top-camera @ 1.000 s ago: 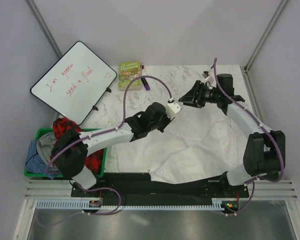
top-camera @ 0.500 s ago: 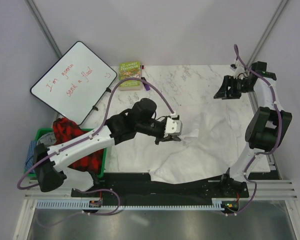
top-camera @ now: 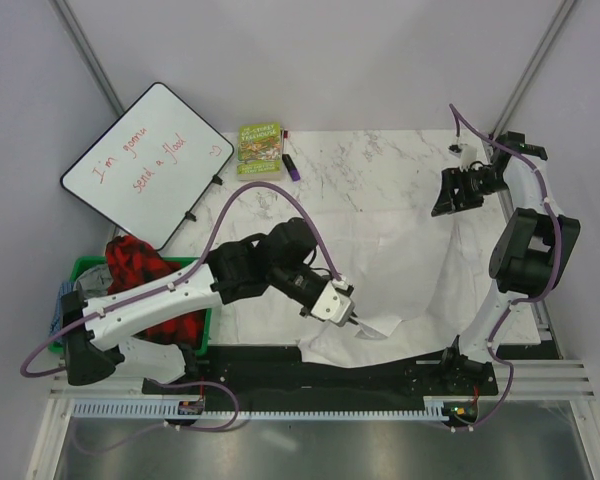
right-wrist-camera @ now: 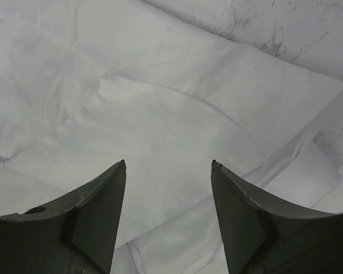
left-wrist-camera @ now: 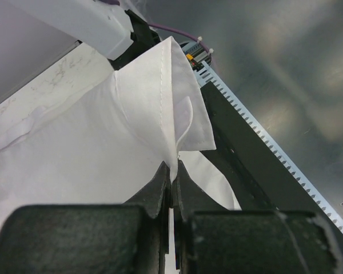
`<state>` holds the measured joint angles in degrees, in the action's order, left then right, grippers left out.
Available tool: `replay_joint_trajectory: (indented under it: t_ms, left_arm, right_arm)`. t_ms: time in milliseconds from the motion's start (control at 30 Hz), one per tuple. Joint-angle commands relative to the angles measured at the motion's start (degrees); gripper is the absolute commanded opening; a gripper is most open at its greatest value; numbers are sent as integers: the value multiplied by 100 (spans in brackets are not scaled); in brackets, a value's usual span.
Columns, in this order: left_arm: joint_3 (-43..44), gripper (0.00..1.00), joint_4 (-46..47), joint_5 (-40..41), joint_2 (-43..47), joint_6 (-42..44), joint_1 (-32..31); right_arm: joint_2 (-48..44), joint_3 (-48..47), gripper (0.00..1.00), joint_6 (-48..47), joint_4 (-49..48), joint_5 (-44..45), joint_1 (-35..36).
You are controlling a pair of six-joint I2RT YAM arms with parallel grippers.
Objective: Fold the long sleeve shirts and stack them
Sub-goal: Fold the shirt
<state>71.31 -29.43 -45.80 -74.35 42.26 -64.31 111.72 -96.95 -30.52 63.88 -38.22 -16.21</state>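
Note:
One white long sleeve shirt [top-camera: 410, 275] lies spread over the right half of the marble table. My left gripper [top-camera: 356, 323] is shut on a folded edge of it near the table's front edge; in the left wrist view the pinched cloth [left-wrist-camera: 160, 97] stands up from the fingertips [left-wrist-camera: 160, 177] of the left gripper [left-wrist-camera: 171, 171]. My right gripper [top-camera: 443, 203] hangs open above the shirt's far right part. In the right wrist view the right gripper [right-wrist-camera: 168, 165] holds nothing, with creased white shirt [right-wrist-camera: 160, 114] beneath it.
A whiteboard [top-camera: 145, 160] leans at the back left, with a green book [top-camera: 260, 148] and a purple marker [top-camera: 291, 167] beside it. A green bin [top-camera: 85, 268] at the left holds red plaid cloth [top-camera: 135, 262] and blue cloth [top-camera: 72, 308]. The black base rail [top-camera: 280, 370] runs along the front.
My left gripper has carried the pinched shirt edge from mid-table toward the front edge. The right gripper swung away to the far right, opened, and now hangs empty.

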Motion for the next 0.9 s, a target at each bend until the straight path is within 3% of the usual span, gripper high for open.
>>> replay_joint_trajectory:
  t_ms: [0, 200, 467, 700, 867]
  left_arm:
    - [154, 2, -72, -105, 184, 47, -116]
    - [85, 2, 507, 484, 359, -745, 120]
    - [199, 2, 843, 335, 447, -1300, 1298]
    - [190, 2, 764, -121, 491, -1054, 1413]
    - [243, 2, 438, -552, 412, -1079, 1282]
  right_arm:
    - [-10, -202, 68, -454, 151, 192, -23]
    - [278, -842, 73, -876, 869, 157, -636]
    - [1044, -1924, 71, -1246, 1751, 262, -1402]
    - [1229, -2091, 58, -1158, 1769, -18, -1306]
    - [1081, -2144, 57, -868, 1628, -352, -956]
